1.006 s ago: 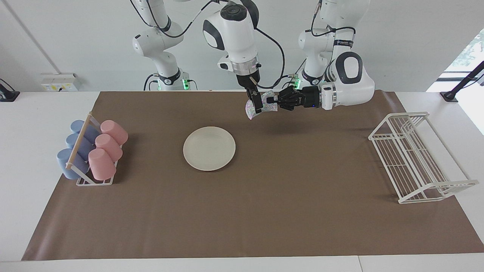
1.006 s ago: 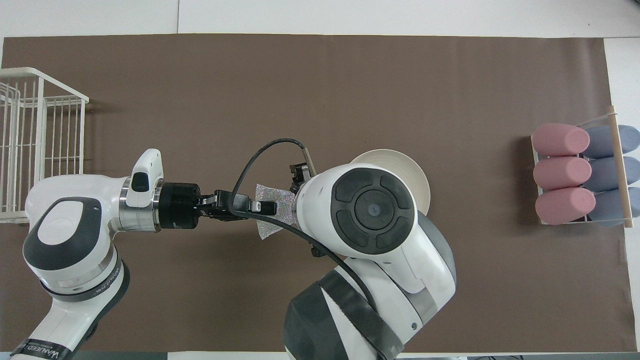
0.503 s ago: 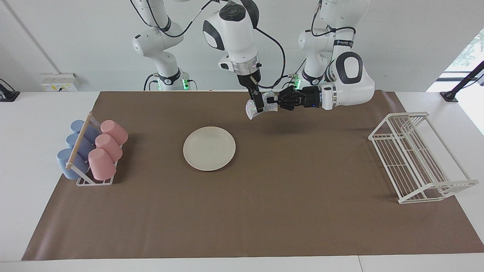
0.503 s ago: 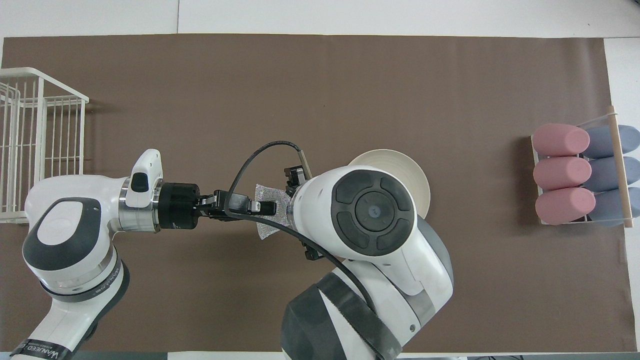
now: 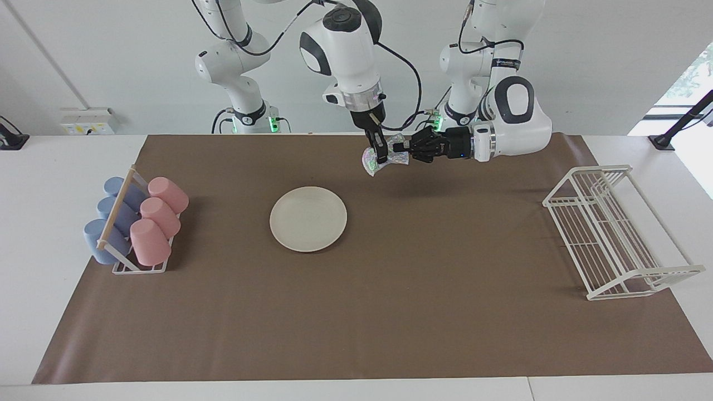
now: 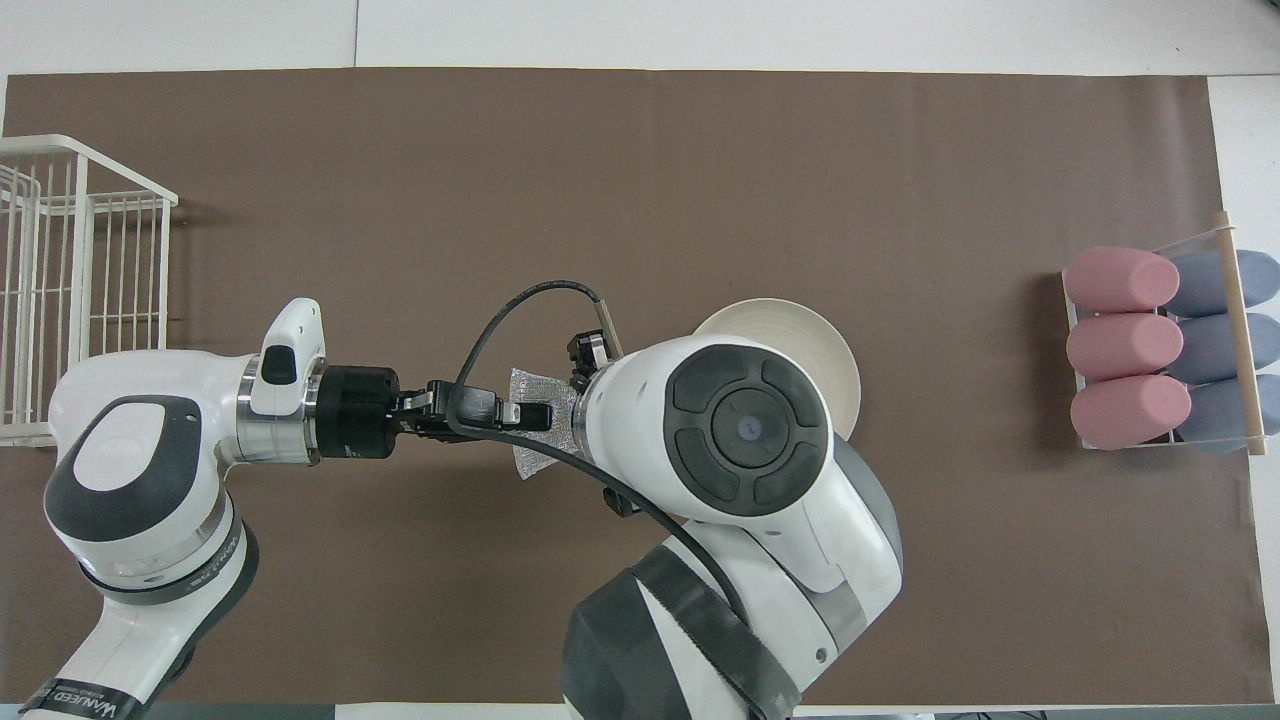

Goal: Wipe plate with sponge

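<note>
The silvery sponge (image 5: 369, 162) hangs in the air over the brown mat, to the side of the plate toward the left arm's end. My left gripper (image 5: 402, 149) reaches in level from the left arm's end and is shut on one side of the sponge (image 6: 532, 456). My right gripper (image 5: 381, 153) points straight down from above, its fingers closing on the sponge's other side. The cream plate (image 5: 308, 219) lies flat and bare on the mat, toward the right arm's end from the sponge. In the overhead view the right arm covers part of the plate (image 6: 812, 338) and hides its own fingers.
A rack of pink and blue cups (image 5: 136, 223) stands at the right arm's end of the table. At the left arm's end stands a white wire dish rack (image 5: 613, 234). The brown mat (image 5: 356, 312) covers most of the table.
My right gripper's fingers, open around the sponge a second ago, are closing onto it. The left gripper has kept its hold and place.
</note>
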`<control>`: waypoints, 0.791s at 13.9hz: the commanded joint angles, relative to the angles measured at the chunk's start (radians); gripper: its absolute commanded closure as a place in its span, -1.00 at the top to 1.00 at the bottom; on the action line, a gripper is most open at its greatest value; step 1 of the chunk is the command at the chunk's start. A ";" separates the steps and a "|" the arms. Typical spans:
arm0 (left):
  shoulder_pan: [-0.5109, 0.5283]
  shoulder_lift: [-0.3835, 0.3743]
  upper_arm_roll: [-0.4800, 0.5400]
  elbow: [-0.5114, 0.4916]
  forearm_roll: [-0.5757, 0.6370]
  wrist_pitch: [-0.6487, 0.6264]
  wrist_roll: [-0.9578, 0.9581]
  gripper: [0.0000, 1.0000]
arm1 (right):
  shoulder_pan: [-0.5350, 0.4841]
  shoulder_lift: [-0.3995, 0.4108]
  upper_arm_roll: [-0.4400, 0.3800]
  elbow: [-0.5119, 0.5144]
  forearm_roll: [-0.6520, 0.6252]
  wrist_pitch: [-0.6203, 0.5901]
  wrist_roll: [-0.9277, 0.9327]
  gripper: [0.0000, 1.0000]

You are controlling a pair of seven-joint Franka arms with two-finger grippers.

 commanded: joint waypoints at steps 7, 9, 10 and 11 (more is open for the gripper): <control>-0.008 -0.038 0.012 -0.039 -0.021 0.007 0.016 1.00 | -0.020 -0.022 0.003 -0.055 0.010 0.018 -0.043 -1.00; -0.008 -0.038 0.012 -0.039 -0.019 0.012 0.016 1.00 | -0.058 -0.030 0.003 -0.115 0.007 0.024 -0.120 -1.00; -0.008 -0.038 0.012 -0.039 -0.019 0.013 0.014 1.00 | -0.076 -0.027 0.003 -0.146 0.006 0.058 -0.143 -1.00; -0.008 -0.038 0.012 -0.039 -0.018 0.013 0.014 1.00 | -0.096 -0.026 0.003 -0.190 0.006 0.102 -0.178 -1.00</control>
